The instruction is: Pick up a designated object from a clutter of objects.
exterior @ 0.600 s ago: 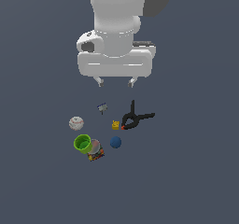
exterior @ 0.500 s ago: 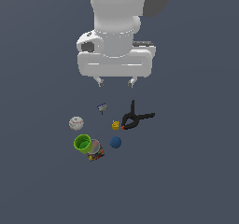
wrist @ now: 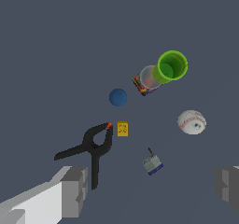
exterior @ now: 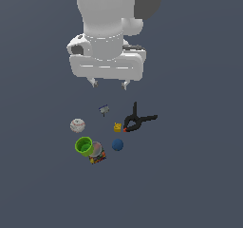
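Nothing among the items has been shifted since the earlier frames; only the tool (exterior: 109, 84) is seen to have drifted slightly toward the exterior view's left while kept high above the clutter. The lime-green cup (exterior: 84, 146) is found on the dark bench (exterior: 190, 175), rim up, at the edge of the group toward the exterior view's left. It is pressed against the silver-topped can (exterior: 97, 152), whose colourful label is seen low on its side. The white baseball (exterior: 78, 125) is set near the cup, apart from it. The blue ball (exterior: 117, 145) is placed just beyond the can. Farther out, the tiny yellow piece (exterior: 117, 127) is seen just beside the tip of the black clamp (exterior: 136, 120), and the small grey piece (exterior: 104, 110) lies alone. The tool's fingers (wrist: 74, 190) are held wide apart, nothing between them.
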Action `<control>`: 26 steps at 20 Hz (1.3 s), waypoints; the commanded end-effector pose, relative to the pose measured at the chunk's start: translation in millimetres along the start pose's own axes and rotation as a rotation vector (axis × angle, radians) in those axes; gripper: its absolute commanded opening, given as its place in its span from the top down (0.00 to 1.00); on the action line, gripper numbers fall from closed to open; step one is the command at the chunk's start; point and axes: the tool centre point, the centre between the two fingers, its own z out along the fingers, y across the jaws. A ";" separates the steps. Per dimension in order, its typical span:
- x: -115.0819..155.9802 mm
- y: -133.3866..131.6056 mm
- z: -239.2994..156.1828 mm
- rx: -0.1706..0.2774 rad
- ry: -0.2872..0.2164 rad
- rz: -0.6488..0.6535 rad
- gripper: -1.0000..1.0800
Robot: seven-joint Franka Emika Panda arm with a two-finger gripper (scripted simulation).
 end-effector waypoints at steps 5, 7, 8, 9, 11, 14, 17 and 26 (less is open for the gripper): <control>4.9 1.8 3.4 0.000 -0.001 0.001 0.04; 9.4 4.1 6.7 0.001 -0.002 0.002 0.04; 12.2 5.4 8.7 0.001 -0.003 0.003 0.04; 15.1 6.5 10.8 0.001 -0.003 0.003 0.04; 22.3 10.0 16.4 0.001 -0.004 0.004 0.04; 35.0 16.6 27.0 0.000 -0.006 0.006 0.04; 50.3 25.1 41.0 0.000 -0.009 0.009 0.04; 99.2 59.9 100.7 -0.006 -0.018 0.016 0.04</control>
